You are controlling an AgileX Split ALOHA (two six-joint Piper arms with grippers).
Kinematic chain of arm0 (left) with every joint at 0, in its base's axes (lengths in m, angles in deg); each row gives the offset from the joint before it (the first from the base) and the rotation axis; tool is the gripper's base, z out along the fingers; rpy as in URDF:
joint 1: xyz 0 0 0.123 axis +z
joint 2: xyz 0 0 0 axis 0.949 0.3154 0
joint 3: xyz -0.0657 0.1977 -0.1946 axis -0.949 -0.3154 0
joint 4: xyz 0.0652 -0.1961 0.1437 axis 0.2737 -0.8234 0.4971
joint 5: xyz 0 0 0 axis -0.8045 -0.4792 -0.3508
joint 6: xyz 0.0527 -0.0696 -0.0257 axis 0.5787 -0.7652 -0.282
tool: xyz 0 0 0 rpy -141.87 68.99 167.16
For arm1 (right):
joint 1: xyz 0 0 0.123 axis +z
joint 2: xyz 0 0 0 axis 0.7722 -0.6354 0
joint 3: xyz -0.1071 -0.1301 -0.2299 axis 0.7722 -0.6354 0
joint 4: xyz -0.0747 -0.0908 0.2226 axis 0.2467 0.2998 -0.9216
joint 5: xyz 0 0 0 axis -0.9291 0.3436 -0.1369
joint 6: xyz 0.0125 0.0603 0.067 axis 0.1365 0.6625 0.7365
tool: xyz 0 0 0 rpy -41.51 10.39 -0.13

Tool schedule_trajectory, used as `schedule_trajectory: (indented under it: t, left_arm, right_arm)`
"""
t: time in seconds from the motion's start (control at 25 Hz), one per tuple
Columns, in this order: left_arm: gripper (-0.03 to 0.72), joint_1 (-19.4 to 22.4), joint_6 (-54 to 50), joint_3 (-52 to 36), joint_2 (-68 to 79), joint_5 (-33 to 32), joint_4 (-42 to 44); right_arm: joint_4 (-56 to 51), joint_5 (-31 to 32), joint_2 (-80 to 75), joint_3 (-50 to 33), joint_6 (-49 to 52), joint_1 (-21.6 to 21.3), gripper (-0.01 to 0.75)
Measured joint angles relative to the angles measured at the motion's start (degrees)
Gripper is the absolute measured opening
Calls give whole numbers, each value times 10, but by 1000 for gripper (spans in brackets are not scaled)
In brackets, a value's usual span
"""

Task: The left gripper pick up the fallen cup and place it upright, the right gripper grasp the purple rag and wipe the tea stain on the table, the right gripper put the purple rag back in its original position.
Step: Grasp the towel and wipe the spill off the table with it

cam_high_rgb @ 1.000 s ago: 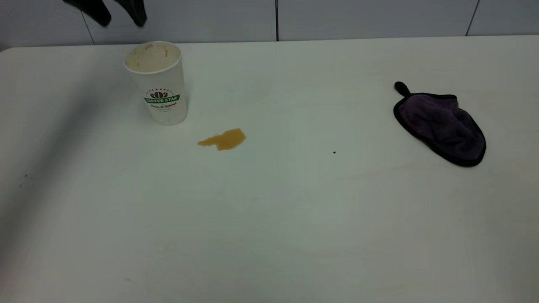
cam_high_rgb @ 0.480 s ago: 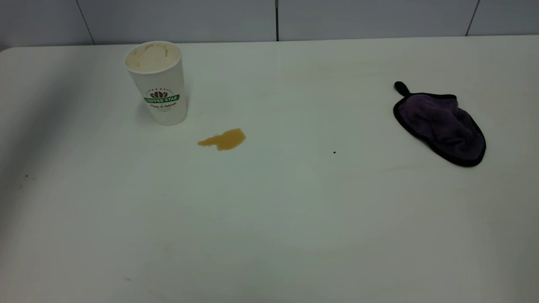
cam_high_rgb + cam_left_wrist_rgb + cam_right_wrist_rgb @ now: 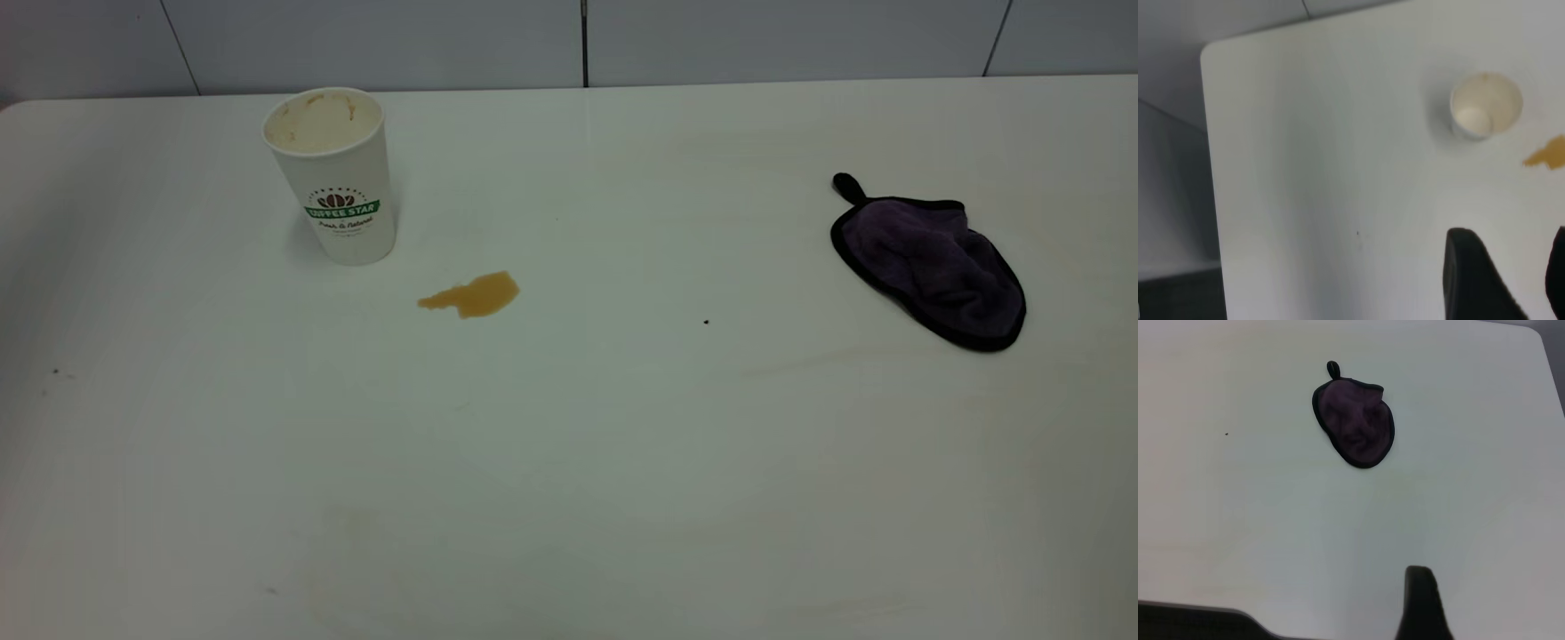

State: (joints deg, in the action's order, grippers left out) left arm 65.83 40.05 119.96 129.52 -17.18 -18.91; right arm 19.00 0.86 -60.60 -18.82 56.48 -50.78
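The cup was white with a green band and brown-stained inside. The tea stain was amber-brown on the white table. The rag was purple, edged in black.

wall: grey panels, dark vertical seams, along the far edge | tabletop: plain white matte, rounded far-left corner, few tiny dark specks | light: soft, even, dimmer toward near right
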Motion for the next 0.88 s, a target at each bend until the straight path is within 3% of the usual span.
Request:
schedule_trajectory:
  t: [0.56, 0.88]
  left_arm:
    - [308, 0, -121, -456, -346, 0, 18]
    - [308, 0, -132, -613, -527, 5, 14]
  right_arm:
    - [0, 0, 0, 0, 0, 0, 559]
    - [0, 0, 0, 0, 0, 0, 559]
